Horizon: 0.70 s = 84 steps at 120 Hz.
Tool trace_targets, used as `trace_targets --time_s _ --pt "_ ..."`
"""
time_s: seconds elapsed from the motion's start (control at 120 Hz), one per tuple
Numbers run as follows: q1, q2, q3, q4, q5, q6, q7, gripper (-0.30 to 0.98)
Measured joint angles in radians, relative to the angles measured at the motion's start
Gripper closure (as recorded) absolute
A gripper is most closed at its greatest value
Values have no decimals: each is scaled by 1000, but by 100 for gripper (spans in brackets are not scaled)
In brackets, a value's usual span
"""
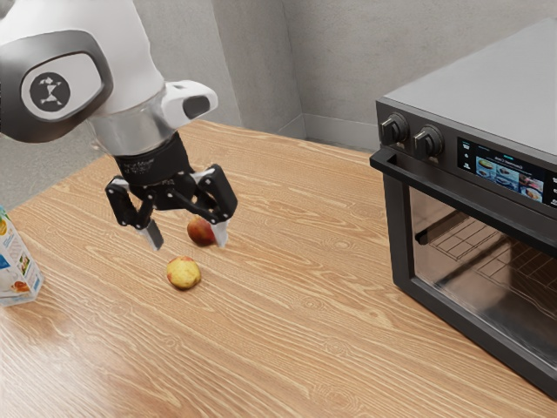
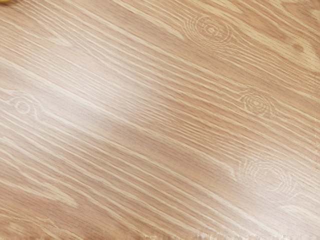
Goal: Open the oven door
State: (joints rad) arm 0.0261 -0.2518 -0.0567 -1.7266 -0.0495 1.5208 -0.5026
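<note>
A wooden table [image 1: 305, 348] is backed by grey walls [image 1: 348, 57]. At the exterior view's lower right, the closed oven door [image 1: 483, 274] is set well apart from the opened, empty gripper [image 1: 187, 235], upper left.

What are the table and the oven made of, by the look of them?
Table: wood or a wood-look laminate, satin finish; grain lines and knots run across it, with soft glare.
Oven: probably dark painted metal with a matte front frame and a smooth grey top; its door window looks like glass, since racks show through.
</note>
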Motion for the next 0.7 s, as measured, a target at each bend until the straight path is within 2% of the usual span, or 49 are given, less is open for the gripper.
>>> trace_targets --time_s 0.133,0.208,0.25,0.292,0.333,0.4,0.508,0.7 --pt "-57 -91 1 -35 -6 9 -57 0" --pt "-91 -258 34 -153 13 30 -83 0" --pt "-112 -379 52 -271 27 72 -97 0" --pt "-174 -494 106 -371 38 117 -109 0" --pt "-253 -543 159 -419 46 159 -121 0" --pt "-367 -524 217 -441 49 250 -150 0" --pt "-484 -476 233 -431 17 402 -243 0" --pt "-507 -390 176 -427 1 588 -472 0"
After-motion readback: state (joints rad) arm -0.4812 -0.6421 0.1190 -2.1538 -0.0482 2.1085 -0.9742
